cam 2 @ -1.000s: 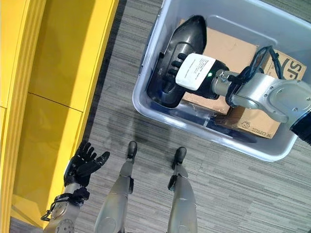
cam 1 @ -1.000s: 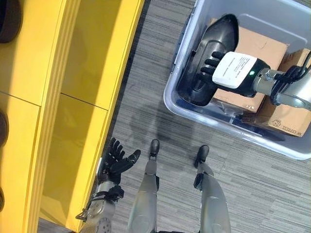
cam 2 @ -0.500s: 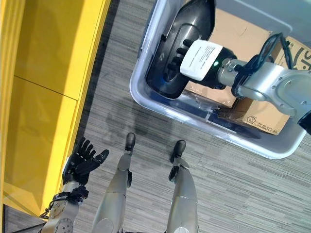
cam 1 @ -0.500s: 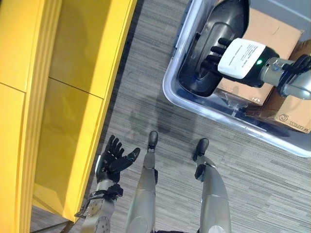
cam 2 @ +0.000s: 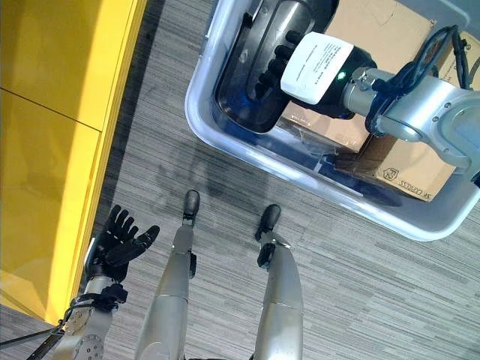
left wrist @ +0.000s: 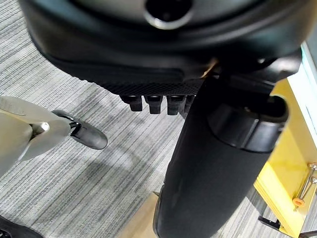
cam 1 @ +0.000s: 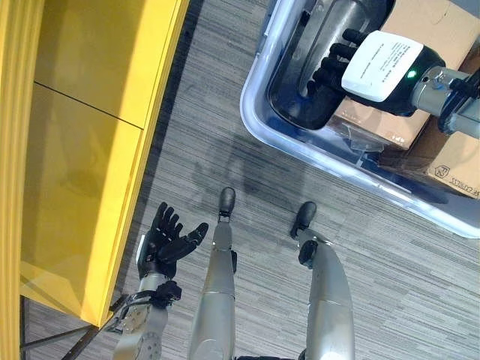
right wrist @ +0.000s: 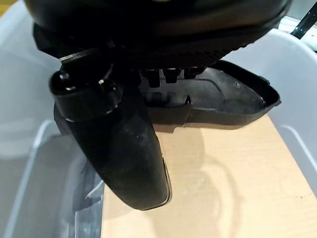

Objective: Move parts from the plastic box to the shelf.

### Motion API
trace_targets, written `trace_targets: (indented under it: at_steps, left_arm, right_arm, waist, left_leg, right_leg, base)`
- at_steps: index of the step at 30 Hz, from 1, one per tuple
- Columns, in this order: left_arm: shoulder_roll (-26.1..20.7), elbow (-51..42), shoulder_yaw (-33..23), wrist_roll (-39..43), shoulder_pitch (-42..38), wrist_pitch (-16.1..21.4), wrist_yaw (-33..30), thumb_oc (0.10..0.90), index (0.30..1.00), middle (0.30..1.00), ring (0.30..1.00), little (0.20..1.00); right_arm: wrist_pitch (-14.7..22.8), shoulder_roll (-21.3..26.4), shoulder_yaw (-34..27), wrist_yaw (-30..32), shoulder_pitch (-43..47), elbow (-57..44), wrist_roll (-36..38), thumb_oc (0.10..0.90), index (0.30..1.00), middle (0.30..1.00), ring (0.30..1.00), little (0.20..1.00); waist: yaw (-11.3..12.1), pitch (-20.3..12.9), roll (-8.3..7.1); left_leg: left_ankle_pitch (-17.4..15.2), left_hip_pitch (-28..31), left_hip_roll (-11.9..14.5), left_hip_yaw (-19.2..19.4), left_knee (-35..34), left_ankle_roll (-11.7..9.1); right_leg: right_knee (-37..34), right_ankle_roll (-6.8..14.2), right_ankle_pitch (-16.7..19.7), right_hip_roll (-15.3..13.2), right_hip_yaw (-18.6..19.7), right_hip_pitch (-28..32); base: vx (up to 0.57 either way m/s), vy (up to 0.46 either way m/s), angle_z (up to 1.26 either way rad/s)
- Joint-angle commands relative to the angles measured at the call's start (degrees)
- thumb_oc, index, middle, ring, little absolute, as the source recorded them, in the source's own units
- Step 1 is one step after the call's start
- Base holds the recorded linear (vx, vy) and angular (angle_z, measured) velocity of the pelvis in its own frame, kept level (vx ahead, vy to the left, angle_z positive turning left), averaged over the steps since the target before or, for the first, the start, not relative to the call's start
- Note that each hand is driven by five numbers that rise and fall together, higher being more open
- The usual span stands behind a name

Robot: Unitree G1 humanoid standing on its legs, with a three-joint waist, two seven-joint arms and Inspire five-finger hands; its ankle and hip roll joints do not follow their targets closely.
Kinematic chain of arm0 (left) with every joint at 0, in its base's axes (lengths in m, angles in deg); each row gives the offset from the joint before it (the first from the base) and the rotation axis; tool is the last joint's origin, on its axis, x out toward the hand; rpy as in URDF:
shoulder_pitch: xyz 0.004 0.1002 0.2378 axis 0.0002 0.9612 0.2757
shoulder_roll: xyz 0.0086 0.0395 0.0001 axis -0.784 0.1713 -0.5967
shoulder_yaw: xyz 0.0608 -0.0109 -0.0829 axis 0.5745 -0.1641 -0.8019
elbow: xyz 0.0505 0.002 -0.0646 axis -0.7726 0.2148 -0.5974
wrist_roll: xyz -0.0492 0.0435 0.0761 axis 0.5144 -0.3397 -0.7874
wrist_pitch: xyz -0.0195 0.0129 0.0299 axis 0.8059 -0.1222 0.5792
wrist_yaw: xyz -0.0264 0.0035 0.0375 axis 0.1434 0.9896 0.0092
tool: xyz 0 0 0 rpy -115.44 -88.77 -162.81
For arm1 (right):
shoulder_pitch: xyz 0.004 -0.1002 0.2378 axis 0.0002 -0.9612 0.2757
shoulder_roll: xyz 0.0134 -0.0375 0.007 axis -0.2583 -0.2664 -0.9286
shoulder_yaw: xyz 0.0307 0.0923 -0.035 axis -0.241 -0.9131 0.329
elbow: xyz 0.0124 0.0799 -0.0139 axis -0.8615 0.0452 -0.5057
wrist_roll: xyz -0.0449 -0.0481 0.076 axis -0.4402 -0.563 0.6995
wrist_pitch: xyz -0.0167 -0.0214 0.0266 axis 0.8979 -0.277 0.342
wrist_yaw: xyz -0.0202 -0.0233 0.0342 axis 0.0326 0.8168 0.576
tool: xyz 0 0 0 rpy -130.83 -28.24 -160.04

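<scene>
Left eye view, upper right: right robot hand hovers straight-fingered over black part in plastic box; ungrasped, it could slip.

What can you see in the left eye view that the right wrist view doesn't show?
The left eye view has the yellow shelf, the grey floor and the open left hand beside the shelf. Just the right wrist view has the underside of the right hand, close up. Both show the black part, the cardboard boxes and the plastic box.
</scene>
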Motion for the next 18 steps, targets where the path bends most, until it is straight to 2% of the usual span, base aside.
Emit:
trace_targets:
  at_steps: [1,12,13,14,15,18]
  left_arm:
    - [-4.1,-5.0,-3.7,1.3,6.4,3.9,-0.6,0.9,1.0,1.0,1.0,1.0]
    - [-4.1,-4.7,-3.1,2.3,5.6,4.7,-0.7,0.9,1.0,1.0,1.0,1.0]
    - [-4.0,-4.6,-3.0,2.4,5.5,4.7,-0.7,0.9,1.0,1.0,1.0,1.0]
    - [-4.1,-4.6,-2.9,2.6,5.3,4.7,-0.7,0.9,1.0,1.0,1.0,1.0]
    - [-4.0,-4.4,-2.7,2.6,5.2,4.7,-0.6,0.9,1.0,1.0,1.0,1.0]
    - [-3.5,-4.2,-2.4,2.9,4.7,4.9,-0.4,0.9,1.0,1.0,1.0,1.0]
  right_arm:
    - [-1.7,6.1,2.7,3.4,9.5,0.8,0.1,0.9,1.0,1.0,1.0,1.0]
    - [-2.2,4.0,2.7,2.5,7.1,5.7,1.1,0.9,1.0,1.0,1.0,1.0]
    - [-2.2,3.6,2.7,2.2,6.6,6.2,1.2,0.867,0.953,0.953,0.953,0.953]
    - [-2.1,3.2,2.7,2.0,6.0,6.8,1.3,0.604,0.585,0.585,0.585,0.585]
    - [-1.8,3.0,2.7,1.6,5.4,7.0,1.8,0.4,0.3,0.3,0.3,0.3]
    - [-1.5,2.2,2.7,0.8,5.2,6.4,4.1,0.4,0.3,0.3,0.3,0.3]
  waist:
    - [2.8,-0.3,-1.61]
    - [3.2,-0.3,-0.9]
    - [3.2,-0.3,-0.87]
    - [3.3,-0.3,-0.83]
    - [3.3,-0.3,-0.73]
    - [3.1,-0.3,-0.17]
  left_leg:
    - [-9.9,8.3,3.8,0.6,5.7,-1.8]
    - [-10.5,6.9,3.3,-0.7,5.9,-1.7]
    - [-10.5,7.0,3.3,-0.7,5.8,-1.6]
    - [-10.5,7.1,3.3,-0.8,5.6,-1.6]
    - [-10.4,7.1,3.2,-0.8,5.4,-1.6]
    - [-10.4,7.5,3.3,-0.8,5.0,-1.6]
  right_leg:
    - [6.3,5.7,-4.0,-1.1,6.3,0.4]
    - [10.7,5.4,-5.5,-1.9,7.0,-3.5]
    - [10.8,5.4,-5.4,-1.9,7.0,-3.6]
    - [11.0,5.5,-5.5,-2.0,7.0,-3.8]
    - [11.3,5.5,-5.6,-2.1,7.0,-4.0]
    - [11.3,5.5,-5.6,-2.0,7.0,-4.1]
  base:
    - [0.02,-0.033,0.07]
    - [0.02,-0.011,0.06]
    - [0.0,0.0,0.0]
    - [0.0,0.0,0.0]
    - [0.0,0.0,0.0]
    - [0.0,0.0,0.0]
